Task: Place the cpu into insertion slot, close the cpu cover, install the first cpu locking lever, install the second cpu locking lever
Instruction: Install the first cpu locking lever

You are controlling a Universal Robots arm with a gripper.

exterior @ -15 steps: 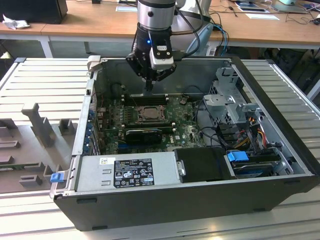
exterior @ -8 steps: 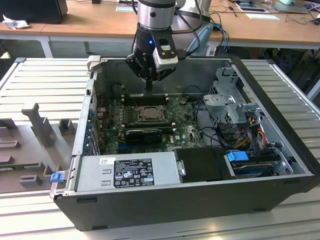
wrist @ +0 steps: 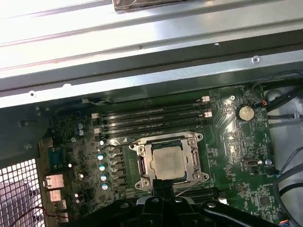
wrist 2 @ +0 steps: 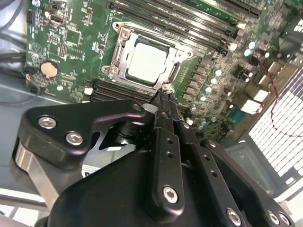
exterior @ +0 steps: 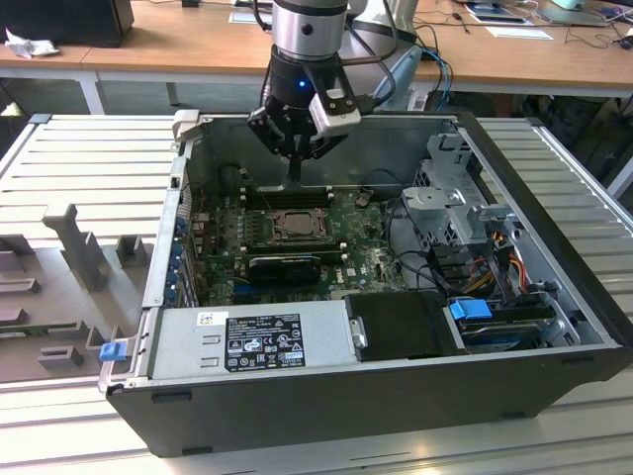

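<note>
The cpu (wrist 2: pixel 147 61) (wrist: pixel 166 163) (exterior: pixel 294 224), a pale silver square, lies flat in the insertion slot (exterior: pixel 272 234) on the green motherboard. The cpu cover (wrist 2: pixel 124 52) (wrist: pixel 142 163) is down around it, and the chip shows through its window. A thin lever rod slants up and away from the socket's left side; it is not latched. My gripper (exterior: pixel 295 173) (wrist 2: pixel 163 97) (wrist: pixel 162 187) hangs well above the socket, with its two black fingers pressed together and nothing between them.
Long memory slots (wrist: pixel 151 120) flank the socket, and a black expansion card (exterior: pixel 285 265) lies in front of it. The case walls, a power supply (exterior: pixel 252 341), a drive cage (exterior: pixel 450 198) and cables hem in the board. A grey fixture tray (exterior: pixel 59 287) sits at the exterior view's left.
</note>
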